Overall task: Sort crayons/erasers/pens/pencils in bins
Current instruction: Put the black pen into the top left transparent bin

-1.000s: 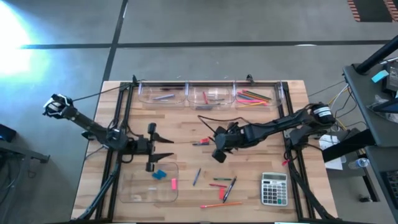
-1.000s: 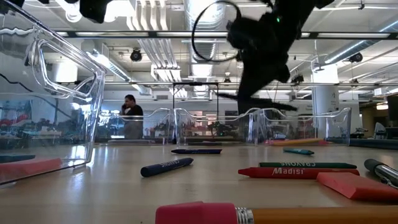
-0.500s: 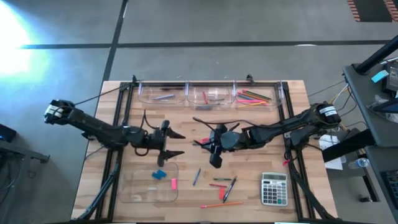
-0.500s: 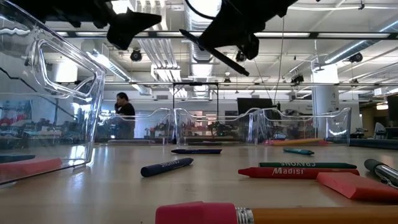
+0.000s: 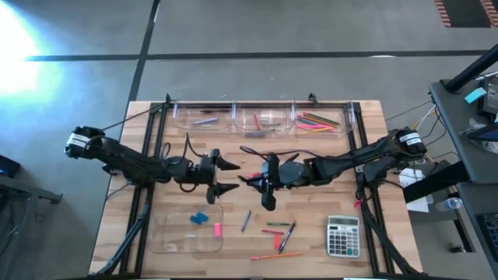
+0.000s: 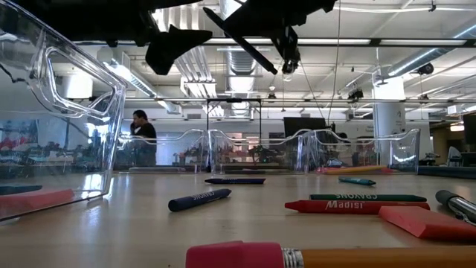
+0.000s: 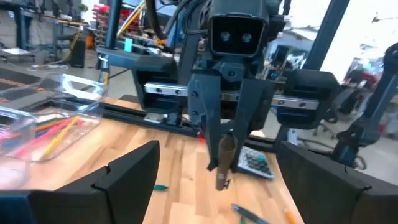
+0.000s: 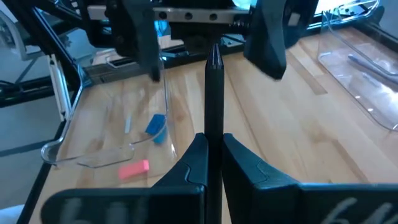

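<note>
Right gripper [image 5: 259,182]: pinching a dark pen [image 8: 214,112], holding it above mid-table, tip pointing at the other arm.
Left gripper [image 5: 230,176]: fingers spread wide, facing the pen.
Risk: the handover is looking tight; a misaligned close could be knocking the pen down.

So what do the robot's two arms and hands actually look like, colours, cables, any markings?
Both arms are dark, slim and jointed, each with a pale band near its outer end. The left arm ends in the left hand, with two flat, tapering black fingers. The right hand has narrow black fingers; a thin black cable loops along the right arm.
</note>
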Robot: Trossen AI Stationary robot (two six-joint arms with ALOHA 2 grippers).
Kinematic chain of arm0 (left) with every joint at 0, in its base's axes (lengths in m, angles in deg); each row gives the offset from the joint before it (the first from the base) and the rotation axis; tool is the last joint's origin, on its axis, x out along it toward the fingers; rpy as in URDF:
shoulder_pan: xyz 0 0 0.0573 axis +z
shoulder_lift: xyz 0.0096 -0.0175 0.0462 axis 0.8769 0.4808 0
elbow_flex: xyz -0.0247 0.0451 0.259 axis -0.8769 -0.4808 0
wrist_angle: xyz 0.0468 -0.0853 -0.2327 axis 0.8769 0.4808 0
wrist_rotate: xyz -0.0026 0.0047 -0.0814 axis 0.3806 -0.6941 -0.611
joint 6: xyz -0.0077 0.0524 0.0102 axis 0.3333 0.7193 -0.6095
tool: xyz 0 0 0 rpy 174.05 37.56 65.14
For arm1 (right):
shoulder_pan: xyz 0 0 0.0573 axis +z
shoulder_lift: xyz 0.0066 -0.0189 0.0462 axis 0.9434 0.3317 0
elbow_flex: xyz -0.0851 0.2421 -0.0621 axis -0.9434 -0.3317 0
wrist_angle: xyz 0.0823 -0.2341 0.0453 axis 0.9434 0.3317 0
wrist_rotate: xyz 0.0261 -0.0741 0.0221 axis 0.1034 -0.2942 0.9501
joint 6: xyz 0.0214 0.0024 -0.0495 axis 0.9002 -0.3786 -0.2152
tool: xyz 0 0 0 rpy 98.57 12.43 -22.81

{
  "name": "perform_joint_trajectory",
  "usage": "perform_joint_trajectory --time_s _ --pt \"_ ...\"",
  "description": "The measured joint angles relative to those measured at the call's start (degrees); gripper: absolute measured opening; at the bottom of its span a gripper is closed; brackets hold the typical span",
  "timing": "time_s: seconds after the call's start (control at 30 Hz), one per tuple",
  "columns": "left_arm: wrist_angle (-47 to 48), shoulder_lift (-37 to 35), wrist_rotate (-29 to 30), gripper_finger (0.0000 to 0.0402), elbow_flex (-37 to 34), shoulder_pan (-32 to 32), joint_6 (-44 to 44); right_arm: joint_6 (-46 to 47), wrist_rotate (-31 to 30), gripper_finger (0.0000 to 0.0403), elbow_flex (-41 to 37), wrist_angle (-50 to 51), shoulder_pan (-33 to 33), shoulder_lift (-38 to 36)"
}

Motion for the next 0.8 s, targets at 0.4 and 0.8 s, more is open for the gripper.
perform_joint_trajectory --time_s 0.4,0.8 --pt "-6.24 5.91 -3.88 0.0283 2.61 0.75 -0.49 -0.53 -0.06 0.0015 0.02 -1.36 0.0 0.0" --pt "-4.04 11.05 -4.09 0.0184 7.13 1.01 -0.37 -0.51 -0.37 0.0015 0.02 -1.29 1.38 0.0"
